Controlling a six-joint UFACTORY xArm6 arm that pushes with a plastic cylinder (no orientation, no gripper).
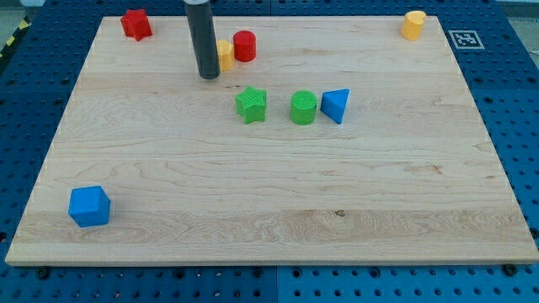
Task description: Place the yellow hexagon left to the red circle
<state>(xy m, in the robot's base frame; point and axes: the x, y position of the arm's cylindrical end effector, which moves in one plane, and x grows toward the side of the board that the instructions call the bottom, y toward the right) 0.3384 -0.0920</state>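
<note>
Camera view, the only one, takes in a wooden board (269,202) lying on a blue pegboard table (514,93). Just to the view's right of my tip (209,77) sits the yellow hexagon (226,55), touching or nearly touching the rod (201,38); the red circle (245,45) stands immediately beyond it, further to the view's right, the two blocks side by side. Up and to the view's left of the tip, near the board's top edge, is a red block (136,23) of uneven outline. Below and to the view's right of the tip, a green star (251,104), a green circle (304,108) and a blue triangle (335,105) form a row, the last two close together. Far to the view's right, in the top corner, is a second yellow block (413,24). Well below the tip, toward the view's bottom left, lies a blue cube (89,206).

Part of the yellow hexagon is hidden behind the rod, so its shape is hard to confirm. The rod's upper end is cut off by the view's top edge.

The rod stands nearly upright, its lower end resting on the board. It carries no fingers, so nothing is gripped.
</note>
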